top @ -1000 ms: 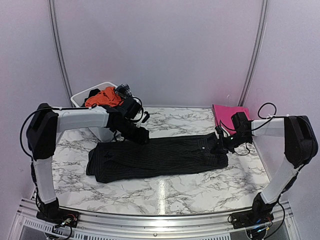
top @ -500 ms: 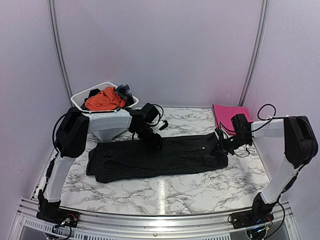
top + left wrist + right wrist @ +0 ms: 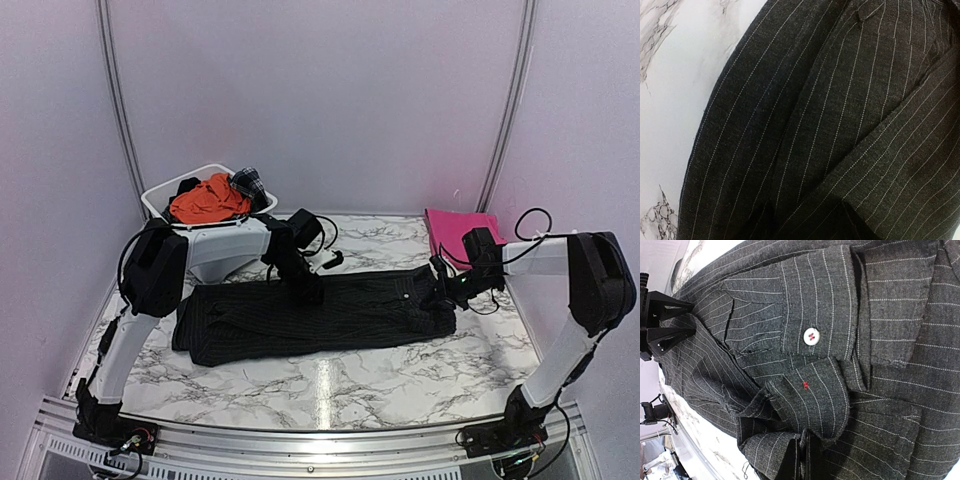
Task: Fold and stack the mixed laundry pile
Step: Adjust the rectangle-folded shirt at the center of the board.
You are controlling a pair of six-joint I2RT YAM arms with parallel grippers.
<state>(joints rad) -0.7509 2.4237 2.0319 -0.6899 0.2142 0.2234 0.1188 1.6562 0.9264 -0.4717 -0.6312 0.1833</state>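
The black pinstriped shirt [image 3: 320,315] lies stretched left to right across the marble table [image 3: 330,385]. My left gripper [image 3: 306,290] is pressed down on the middle of its far edge. The left wrist view shows striped cloth [image 3: 840,125] beside bare marble and none of its fingers. My right gripper [image 3: 441,288] is at the shirt's right end, shut on a bunched fold [image 3: 807,460] just below a cuff with a white button [image 3: 811,336]. The magenta-pink cloth [image 3: 455,228] lies folded flat at the back right. An orange garment [image 3: 205,200] and a small dark plaid piece [image 3: 248,182] lie in the tub.
The white plastic tub [image 3: 150,197] stands at the back left corner, just behind my left arm. Curved walls close in the back and both sides. Bare marble shows in front of the shirt, up to the metal rail [image 3: 300,440] at the near edge.
My left arm has swung right, from beside the tub to the middle of the shirt's far edge, and lowered onto the cloth. The right arm and the shirt's right end have not moved.
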